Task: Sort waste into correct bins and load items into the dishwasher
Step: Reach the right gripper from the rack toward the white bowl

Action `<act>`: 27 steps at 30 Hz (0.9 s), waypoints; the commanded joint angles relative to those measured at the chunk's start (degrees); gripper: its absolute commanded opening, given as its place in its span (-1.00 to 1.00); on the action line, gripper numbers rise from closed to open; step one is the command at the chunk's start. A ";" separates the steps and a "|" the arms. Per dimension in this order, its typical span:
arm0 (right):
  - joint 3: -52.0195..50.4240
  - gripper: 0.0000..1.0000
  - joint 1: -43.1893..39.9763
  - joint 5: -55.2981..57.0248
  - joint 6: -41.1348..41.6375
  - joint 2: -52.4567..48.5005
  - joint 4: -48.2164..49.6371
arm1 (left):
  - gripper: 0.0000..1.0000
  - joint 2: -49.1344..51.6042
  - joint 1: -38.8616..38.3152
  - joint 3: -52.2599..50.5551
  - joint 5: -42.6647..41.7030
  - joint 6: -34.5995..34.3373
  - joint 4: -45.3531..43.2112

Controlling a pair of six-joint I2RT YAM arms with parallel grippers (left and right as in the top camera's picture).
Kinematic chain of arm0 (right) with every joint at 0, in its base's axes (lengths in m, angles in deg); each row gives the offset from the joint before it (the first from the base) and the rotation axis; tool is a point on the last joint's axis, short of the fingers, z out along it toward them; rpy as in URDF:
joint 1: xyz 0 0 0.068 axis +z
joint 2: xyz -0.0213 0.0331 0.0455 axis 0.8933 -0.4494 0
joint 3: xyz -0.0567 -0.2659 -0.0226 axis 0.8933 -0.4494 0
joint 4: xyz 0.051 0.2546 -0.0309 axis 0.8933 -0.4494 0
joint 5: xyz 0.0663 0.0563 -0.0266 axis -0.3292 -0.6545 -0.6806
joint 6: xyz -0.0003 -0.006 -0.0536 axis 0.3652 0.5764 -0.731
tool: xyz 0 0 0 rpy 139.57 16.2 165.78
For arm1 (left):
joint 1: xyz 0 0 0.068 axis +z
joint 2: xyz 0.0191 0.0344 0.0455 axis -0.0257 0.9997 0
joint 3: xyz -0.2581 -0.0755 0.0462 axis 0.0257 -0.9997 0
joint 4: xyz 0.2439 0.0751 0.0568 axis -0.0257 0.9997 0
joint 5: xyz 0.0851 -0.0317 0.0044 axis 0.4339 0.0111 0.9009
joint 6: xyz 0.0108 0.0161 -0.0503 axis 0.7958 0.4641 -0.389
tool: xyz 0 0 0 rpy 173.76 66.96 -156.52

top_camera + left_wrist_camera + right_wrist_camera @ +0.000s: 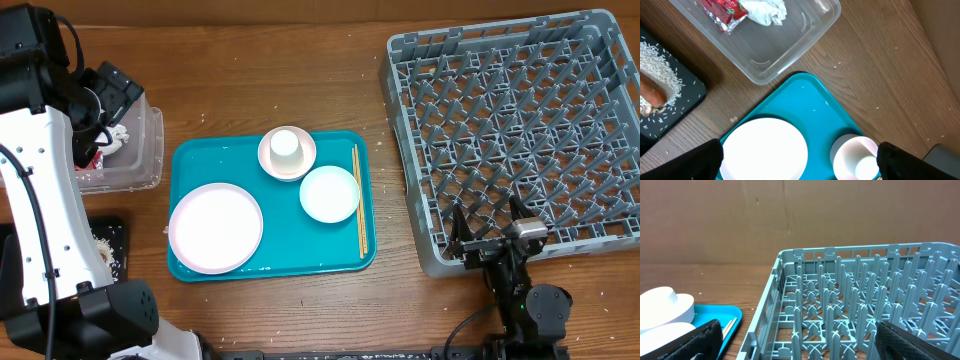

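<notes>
Waste looks done: napkin and red wrapper are in the clear tub off the teal tray's far-left corner; carrot and rice are on the black tray left of it.

Next is loading, I reckon; large plate, smaller plate, bowl with the cup in it, and chopsticks are all on the teal tray; dish rack to its right has nothing in it.

My left gripper hangs near the tray's far-left corner, fingers spread, nothing held; right gripper is at the rack's near edge, right of the tray, also released.

To do it well: lift the cup first so the bowl comes out clean; take plates by the rim; stand them between pegs; pinch both chopsticks together.
</notes>
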 commanded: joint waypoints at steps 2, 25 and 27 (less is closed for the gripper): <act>-0.59 1.00 -0.15 0.48 -0.24 0.63 2.03 | 1.00 0.22 0.00 0.37 -0.42 1.07 0.17; -0.59 1.00 -0.15 -43.54 8.41 0.63 22.05 | 1.00 0.22 0.00 0.37 -0.44 1.05 0.17; -0.59 1.00 -0.15 -41.07 10.97 0.63 22.32 | 0.99 0.22 0.00 0.37 -0.44 1.07 0.17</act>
